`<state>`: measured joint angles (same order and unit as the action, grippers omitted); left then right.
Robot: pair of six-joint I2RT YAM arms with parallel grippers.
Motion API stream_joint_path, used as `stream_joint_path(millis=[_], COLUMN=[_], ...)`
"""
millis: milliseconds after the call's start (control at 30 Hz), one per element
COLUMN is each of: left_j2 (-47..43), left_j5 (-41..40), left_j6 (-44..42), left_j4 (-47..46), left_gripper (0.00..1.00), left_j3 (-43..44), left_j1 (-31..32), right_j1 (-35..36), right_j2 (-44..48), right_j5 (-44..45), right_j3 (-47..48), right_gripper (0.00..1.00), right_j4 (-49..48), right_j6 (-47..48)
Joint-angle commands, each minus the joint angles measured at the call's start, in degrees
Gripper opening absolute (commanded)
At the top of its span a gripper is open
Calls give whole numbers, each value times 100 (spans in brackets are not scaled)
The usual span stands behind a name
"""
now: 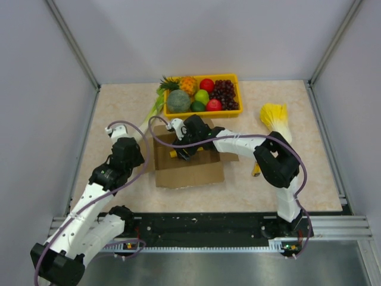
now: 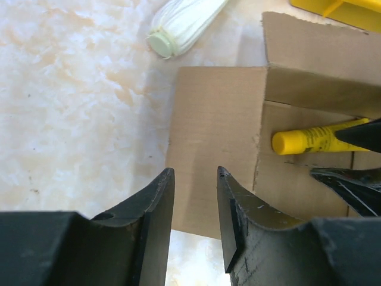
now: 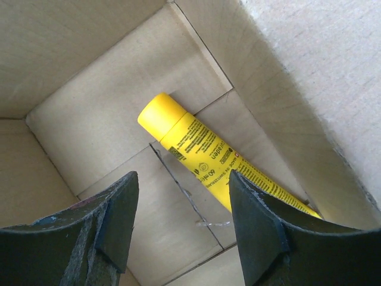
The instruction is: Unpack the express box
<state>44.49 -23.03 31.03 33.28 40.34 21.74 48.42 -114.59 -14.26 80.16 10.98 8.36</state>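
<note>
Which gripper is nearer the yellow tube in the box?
Right. The right gripper hangs open inside the express box, just above the yellow tube; the left gripper sits outside, over the box's left flap.

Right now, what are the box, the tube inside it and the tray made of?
Box: corrugated cardboard, matte brown; fine ribbing shows through the liner and the cut edges look fibrous.
Tube: probably plastic, glossy yellow with black print and a smooth cap; coated metal can't be ruled out.
Tray: looks like moulded plastic, solid yellow, smooth with a slight sheen.
</note>
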Motion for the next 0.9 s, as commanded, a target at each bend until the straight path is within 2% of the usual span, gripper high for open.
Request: stream_joint_path(millis=[0,233,467,867], left_j2=[-72,-46,-11,16], left_j5=[-475,-528,-404,-194], left_j6=[290,571,571,457], left_j4=[153,214,162,47], left_gripper=[39,41,41,42], left_j3=[45,-26,-43,-79], left_j1=[-12,-29,-108,-266], right_j1=[44,44,53,53], right_j2=[428,182,-257,-828], right_j5=[2,275,-269,-200], right_j3=[131,316,676,1080], right_gripper=[61,64,65,64], right_j4=[-70,-167,342,765], right_j6=[-203,490,1404,1590])
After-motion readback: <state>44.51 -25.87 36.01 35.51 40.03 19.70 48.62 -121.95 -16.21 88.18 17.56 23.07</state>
